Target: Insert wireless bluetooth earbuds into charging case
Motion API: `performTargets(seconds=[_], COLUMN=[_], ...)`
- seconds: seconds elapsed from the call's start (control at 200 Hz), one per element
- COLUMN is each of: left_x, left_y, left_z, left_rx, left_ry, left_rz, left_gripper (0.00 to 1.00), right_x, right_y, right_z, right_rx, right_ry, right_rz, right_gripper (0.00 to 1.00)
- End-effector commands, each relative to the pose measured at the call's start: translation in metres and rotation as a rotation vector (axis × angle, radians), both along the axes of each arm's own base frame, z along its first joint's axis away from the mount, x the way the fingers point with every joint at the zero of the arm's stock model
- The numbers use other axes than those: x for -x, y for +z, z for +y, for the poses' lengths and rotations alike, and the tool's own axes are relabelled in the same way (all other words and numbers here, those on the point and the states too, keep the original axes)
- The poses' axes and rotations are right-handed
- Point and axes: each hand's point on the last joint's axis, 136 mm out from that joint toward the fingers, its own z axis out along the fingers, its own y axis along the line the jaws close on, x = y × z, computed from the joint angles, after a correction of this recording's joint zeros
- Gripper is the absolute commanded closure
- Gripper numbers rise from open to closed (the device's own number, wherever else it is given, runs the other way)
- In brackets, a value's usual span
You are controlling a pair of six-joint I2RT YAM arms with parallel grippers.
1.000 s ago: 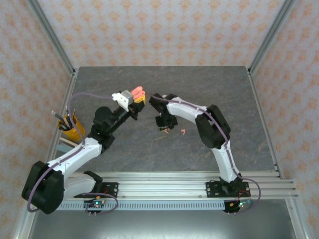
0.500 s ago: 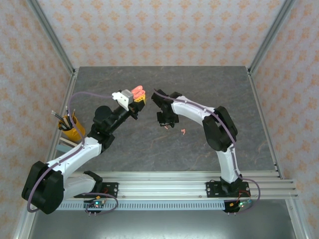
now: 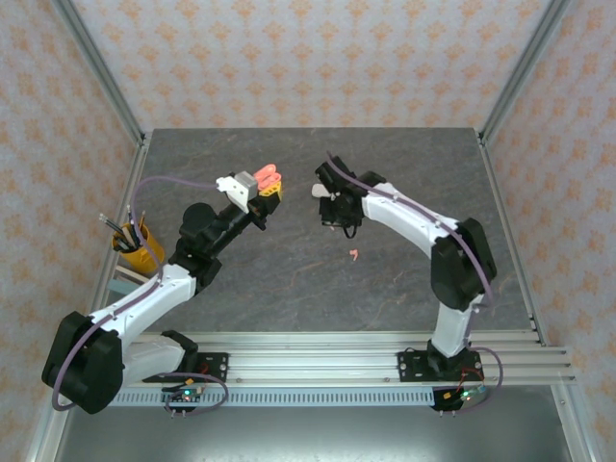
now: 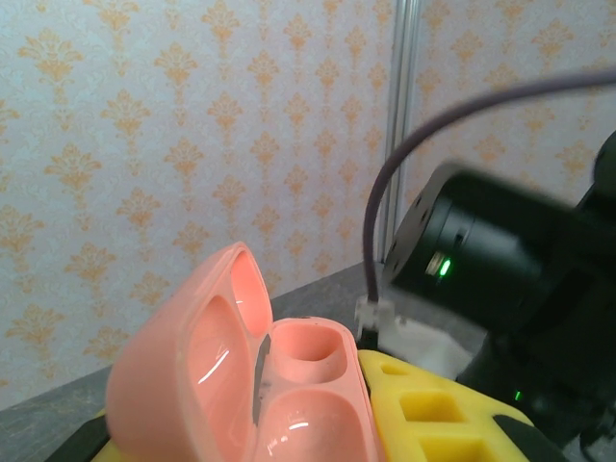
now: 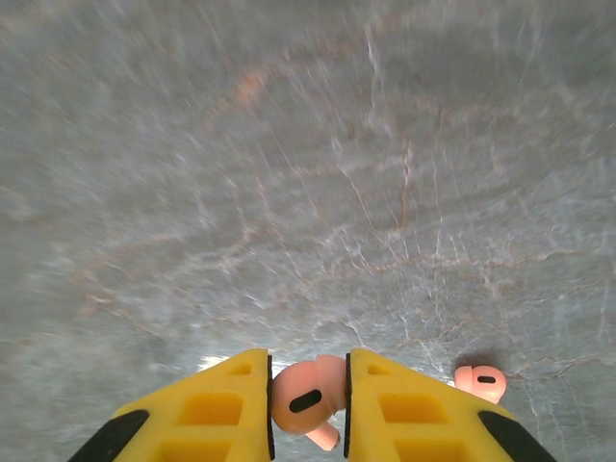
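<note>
Gripping a pink earbud (image 5: 306, 395), right fingers (image 5: 414, 414) moved to the right.

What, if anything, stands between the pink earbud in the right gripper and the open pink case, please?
Nothing visible. The gap between the pink earbud in the right gripper and the pink case in the left gripper is free; its lid is tipped back, the visible well empty.

A robot lab test cell — aluminium frame posts (image 3: 102, 69), wallpapered panels (image 3: 308, 58), robot arm (image 3: 154, 294) bolted to a slotted rail (image 3: 318, 351).
</note>
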Motion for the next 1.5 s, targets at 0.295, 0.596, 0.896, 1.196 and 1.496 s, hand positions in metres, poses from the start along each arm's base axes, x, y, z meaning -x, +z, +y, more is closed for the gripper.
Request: performTargets(seconds=[0.295, 0.596, 0.896, 1.196, 1.496], left_x=[-0.008, -0.019, -0.028, -0.033, -0.035], left_y=[0.026, 0.029, 0.037, 0.050, 0.048], left_z=[-0.012, -0.022, -0.033, -0.038, -0.036], left_rx=[0.011, 0.014, -0.016, -0.034, -0.066], left_ry=[-0.063, -0.086, -0.118, -0.124, -0.076], left_rz=[-0.036, -0.038, -0.063, -0.086, -0.095], left_gripper=[1.00, 1.00, 1.00, 1.00, 1.00], right_x=[-0.020, -0.007, 0.015, 0.030, 0.034], right_y=[0.198, 0.289, 0.321, 0.319, 0.311], right_z=[-0.006, 0.006, 0.039, 0.062, 0.074], right_rx=[-0.309, -0.582, -0.779, -0.884, -0.905], right_ry=[-0.077, -0.019, 0.098, 0.137, 0.124], right_rz=[-0.495, -0.710, -0.795, -0.783, -0.779], right_gripper=[0.77, 0.76, 0.76, 0.77, 0.78])
